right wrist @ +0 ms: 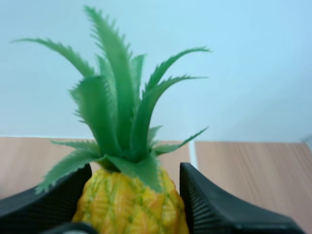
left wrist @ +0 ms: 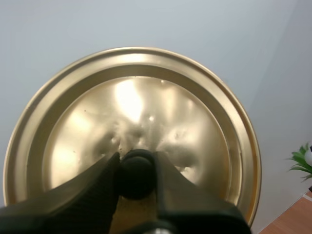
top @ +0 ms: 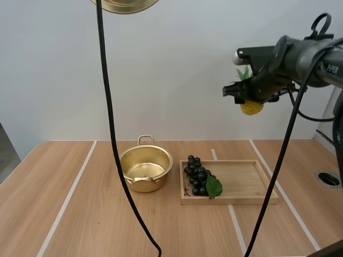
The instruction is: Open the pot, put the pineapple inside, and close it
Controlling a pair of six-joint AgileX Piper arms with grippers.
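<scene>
Pineapple (top: 251,107) hangs high above the table (top: 80,214), pinched at its yellow body between the two fingers of the right gripper (right wrist: 135,170), green crown standing out past the tips; it is up over the tray's (top: 246,182) side of the table, well apart from the pot (top: 144,186); the pot stands open and empty on the table, just beside the tray's left edge, one handle toward the back; the lid (left wrist: 146,97) is held aloft by the left gripper (left wrist: 136,158), fingers closed on its black knob (left wrist: 134,180); grapes (top: 196,175) lie at the tray's left end.
</scene>
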